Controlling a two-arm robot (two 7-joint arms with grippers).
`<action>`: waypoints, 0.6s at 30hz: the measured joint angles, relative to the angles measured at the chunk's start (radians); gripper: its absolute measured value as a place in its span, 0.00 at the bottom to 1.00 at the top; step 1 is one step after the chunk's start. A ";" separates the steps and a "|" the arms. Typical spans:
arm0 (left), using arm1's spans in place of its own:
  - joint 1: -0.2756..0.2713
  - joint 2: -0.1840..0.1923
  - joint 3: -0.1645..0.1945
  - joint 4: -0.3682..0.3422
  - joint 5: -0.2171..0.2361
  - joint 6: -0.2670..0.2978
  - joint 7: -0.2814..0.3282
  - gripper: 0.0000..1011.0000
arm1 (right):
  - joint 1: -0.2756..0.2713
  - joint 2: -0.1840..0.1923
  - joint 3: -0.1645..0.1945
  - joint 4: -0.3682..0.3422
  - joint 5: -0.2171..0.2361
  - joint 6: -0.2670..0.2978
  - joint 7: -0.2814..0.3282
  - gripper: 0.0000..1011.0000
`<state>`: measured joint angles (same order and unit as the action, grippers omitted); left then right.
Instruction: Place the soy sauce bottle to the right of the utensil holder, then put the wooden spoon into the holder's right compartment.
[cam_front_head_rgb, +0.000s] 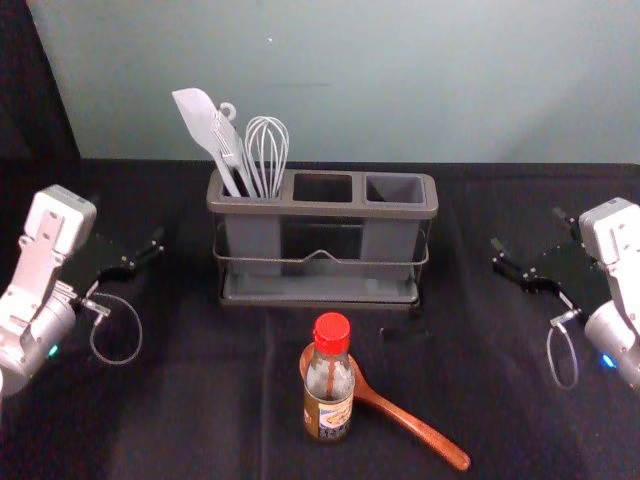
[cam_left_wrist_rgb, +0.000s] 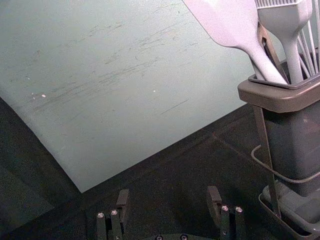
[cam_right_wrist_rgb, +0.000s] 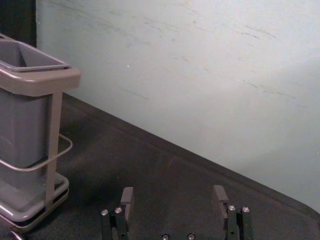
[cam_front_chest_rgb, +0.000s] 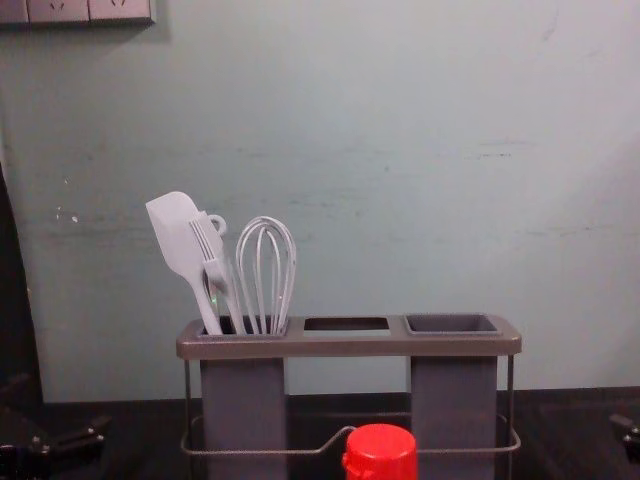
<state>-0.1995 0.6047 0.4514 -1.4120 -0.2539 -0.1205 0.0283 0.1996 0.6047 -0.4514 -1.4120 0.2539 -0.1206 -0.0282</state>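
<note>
Left gripper (cam_front_head_rgb: 128, 228): raised at the left side, left of the utensil holder. Fingers spread wide, holding nothing; left wrist view shows the gap between them.

Just right of that gripper, the holder's left compartment carries a pale spatula (cam_front_head_rgb: 196, 118), a pale brush (cam_front_chest_rgb: 212, 258) and a whisk (cam_front_head_rgb: 268, 150), all heads up, the spatula leaning toward the left gripper's side.

Utensil holder (cam_front_head_rgb: 322, 209): upright, between the two grippers, to the right of the left one and to the left of the right one. Middle opening, then right compartment (cam_front_head_rgb: 394, 188), the latter nearest the right gripper.

Soy sauce bottle (cam_front_head_rgb: 329, 400): upright, red cap on, between the grippers left to right but nearer the robot than either; in front of the holder.

Wooden spoon (cam_front_head_rgb: 412, 424): lying flat, bowl partly hidden by the bottle, handle slanting rightward and toward the robot. Handle end is left of the right gripper and nearer the robot.

Right gripper (cam_front_head_rgb: 527, 228): raised, right of the holder. Fingers wide apart, nothing held.
</note>
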 joint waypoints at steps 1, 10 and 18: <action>0.000 0.000 0.000 0.000 0.000 0.000 0.000 0.99 | 0.000 0.000 0.000 0.000 0.000 0.000 0.000 0.99; 0.000 0.000 0.000 0.000 0.000 0.000 0.000 0.99 | 0.000 0.000 0.000 0.000 0.000 0.000 0.000 0.99; 0.000 0.000 0.000 0.000 0.000 0.000 0.000 0.99 | 0.000 0.000 0.000 0.000 0.000 0.000 0.000 0.99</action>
<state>-0.1995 0.6047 0.4514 -1.4120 -0.2539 -0.1205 0.0283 0.1995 0.6047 -0.4514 -1.4120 0.2539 -0.1206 -0.0283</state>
